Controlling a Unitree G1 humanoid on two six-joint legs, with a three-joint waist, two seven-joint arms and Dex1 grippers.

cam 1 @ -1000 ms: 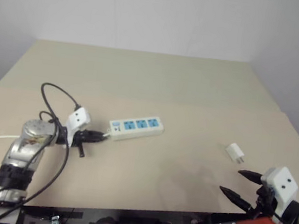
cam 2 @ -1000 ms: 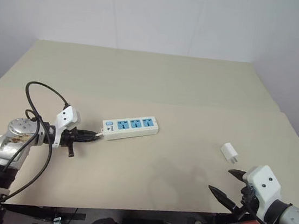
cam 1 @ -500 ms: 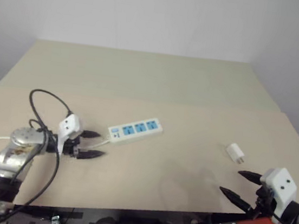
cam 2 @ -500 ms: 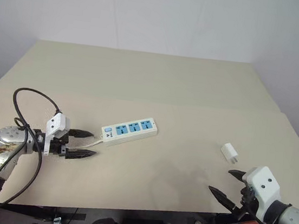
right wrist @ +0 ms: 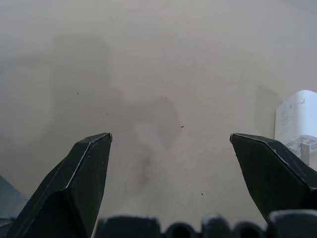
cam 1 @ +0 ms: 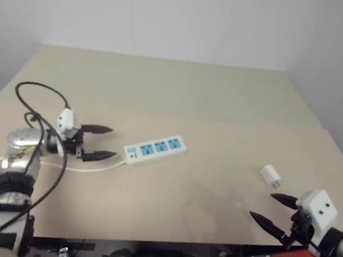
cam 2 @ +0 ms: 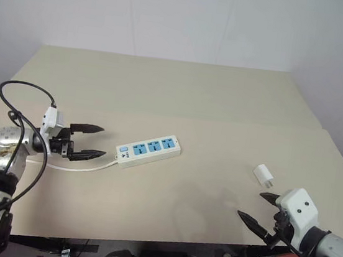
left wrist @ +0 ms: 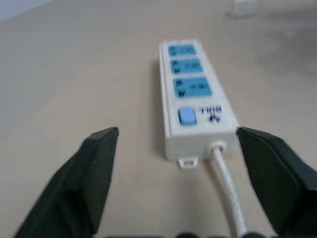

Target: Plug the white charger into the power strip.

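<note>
Left wrist view shows one power strip [left wrist: 195,99], a long, smooth white plastic bar with three blue sockets in a row, a blue button at the near end and a thin round white cord [left wrist: 228,188], lying flat on the matte beige table [cam 1: 182,92] just ahead of the left gripper [cam 1: 98,143], whose two tapered black fingers are spread wide and empty. One white charger [cam 1: 269,176], a small glossy cube, rests on the table's right side, well apart from the strip. It is near the right gripper [cam 1: 273,210], spread and empty too.
</note>
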